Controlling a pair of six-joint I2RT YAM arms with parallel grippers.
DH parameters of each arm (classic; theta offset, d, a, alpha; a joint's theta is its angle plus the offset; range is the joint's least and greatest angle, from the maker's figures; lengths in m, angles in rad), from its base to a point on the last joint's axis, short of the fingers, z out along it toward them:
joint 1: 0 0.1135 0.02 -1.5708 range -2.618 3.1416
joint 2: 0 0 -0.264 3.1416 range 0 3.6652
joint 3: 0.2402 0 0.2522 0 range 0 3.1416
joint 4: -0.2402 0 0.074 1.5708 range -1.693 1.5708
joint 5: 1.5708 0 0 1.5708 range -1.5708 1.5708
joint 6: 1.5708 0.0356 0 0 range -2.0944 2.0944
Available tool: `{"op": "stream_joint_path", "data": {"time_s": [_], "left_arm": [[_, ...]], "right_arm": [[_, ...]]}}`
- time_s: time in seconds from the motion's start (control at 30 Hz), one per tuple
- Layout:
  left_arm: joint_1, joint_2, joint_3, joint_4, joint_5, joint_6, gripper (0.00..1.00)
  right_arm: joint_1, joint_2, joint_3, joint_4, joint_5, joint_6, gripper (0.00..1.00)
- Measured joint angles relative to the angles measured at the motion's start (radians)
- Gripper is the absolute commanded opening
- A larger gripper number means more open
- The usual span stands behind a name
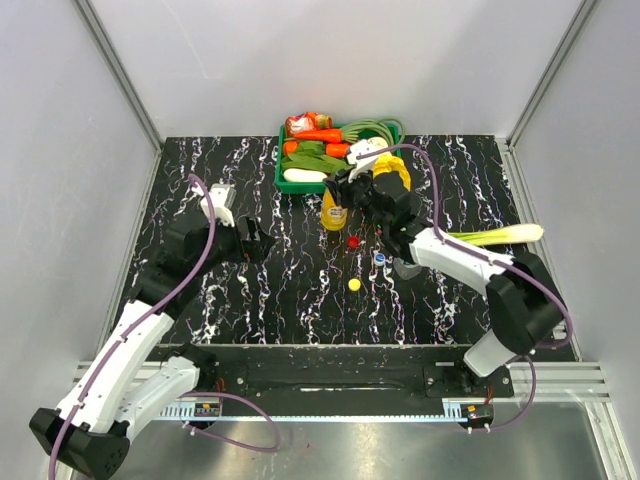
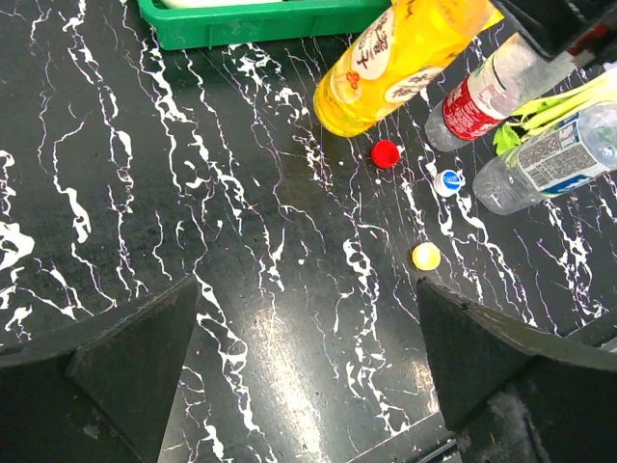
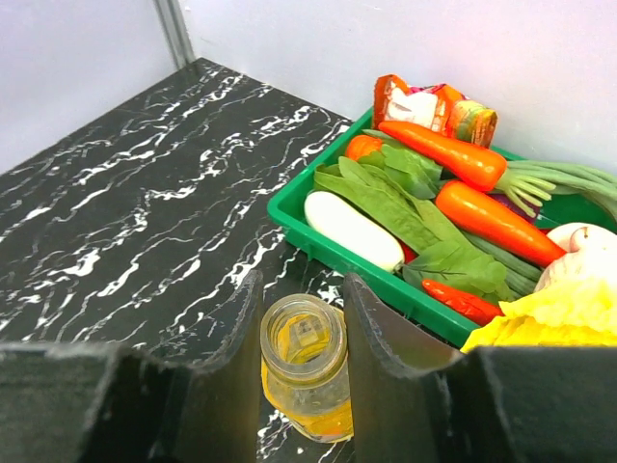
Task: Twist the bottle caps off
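The orange-yellow juice bottle [image 1: 333,212] stands uncapped just in front of the green tray [image 1: 283,178]. My right gripper [image 3: 304,283] is shut on its open neck [image 3: 301,333], one finger on each side. The red cap [image 1: 353,240], blue cap [image 1: 380,258] and yellow cap [image 1: 354,285] lie loose on the table. In the left wrist view the red-label bottle [image 2: 477,101] and blue-label bottle [image 2: 549,159] are to the right of the juice bottle [image 2: 395,58], with their tops out of view. My left gripper [image 2: 308,328] is open and empty, above bare table to the left of the caps.
The green tray [image 3: 289,217] holds carrots, leafy greens, a white radish and snack packets. A leek [image 1: 500,235] lies on the table behind my right arm. Grey walls close in the back and both sides.
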Motion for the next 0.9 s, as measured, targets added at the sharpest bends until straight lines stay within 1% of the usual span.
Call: {"op": "stream_joint_path", "data": {"time_s": [0.23,0.3,0.37,0.47,0.5,0.57,0.63,0.7,0.83,0.9], "left_arm": [[0.000,0.000,-0.025,0.006,0.011,-0.008,0.99],[0.000,0.000,-0.031,0.005,0.014,-0.010,0.99],[0.000,0.001,-0.032,0.004,0.018,-0.011,0.99],[0.000,0.001,-0.033,0.005,0.022,-0.010,0.99],[0.000,0.002,-0.033,0.005,0.027,-0.010,0.99],[0.000,0.005,-0.033,0.005,0.036,-0.010,0.99],[0.000,0.009,-0.033,0.005,0.042,-0.010,0.99],[0.000,0.011,-0.033,0.005,0.045,-0.010,0.99],[0.000,0.013,-0.042,0.006,0.045,-0.010,0.99],[0.000,0.013,-0.047,0.005,0.045,-0.010,0.99]], "right_arm": [[0.000,0.079,-0.009,0.080,0.030,-0.039,0.01],[0.000,0.084,-0.021,0.095,0.030,-0.040,0.12],[0.000,0.087,-0.031,0.105,0.030,-0.040,0.27],[0.000,0.089,-0.046,0.112,0.031,-0.040,0.37],[0.000,0.089,-0.050,0.111,0.031,-0.040,0.43],[0.000,0.089,-0.055,0.110,0.035,-0.037,0.56],[0.000,0.089,-0.055,0.109,0.043,-0.034,0.72],[0.000,0.089,-0.055,0.107,0.049,-0.032,0.83],[0.000,0.081,-0.051,0.085,0.050,-0.031,0.99],[0.000,0.067,-0.046,0.068,0.051,-0.026,1.00]]}}
